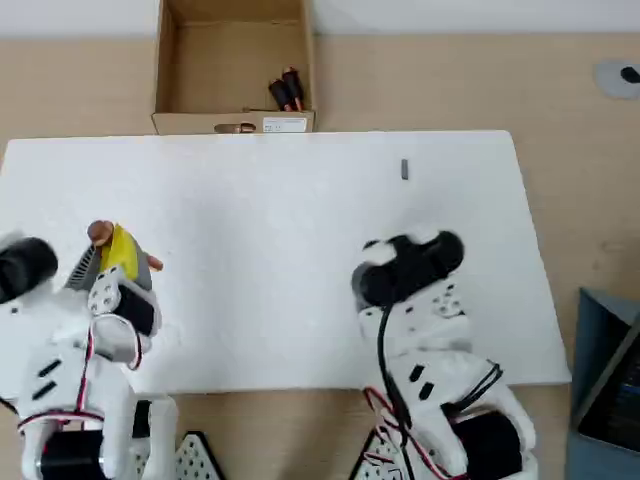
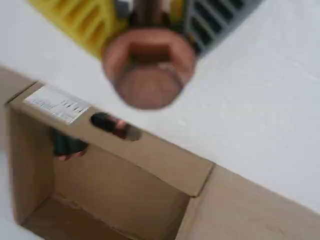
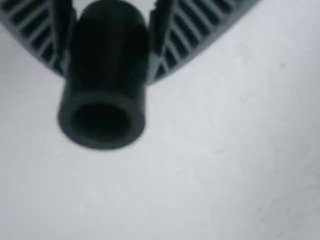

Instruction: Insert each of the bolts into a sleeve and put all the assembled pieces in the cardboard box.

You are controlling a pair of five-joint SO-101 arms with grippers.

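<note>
Cardboard box (image 1: 165, 70) with white label (image 1: 285, 124) on front flap, print unreadable; inside, two assembled pieces (image 1: 286, 90) against right wall. On worktop (image 1: 260, 300) before the box: left claw (image 2: 148, 10) clamped on copper bolt (image 2: 148, 65); right claw (image 3: 111, 20) clamped on black sleeve (image 3: 104, 100).

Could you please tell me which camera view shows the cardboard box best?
The high view: it looks down into the open cardboard box, two dark pieces in its corner. The left wrist view shows just its near wall and part of the inside.
</note>
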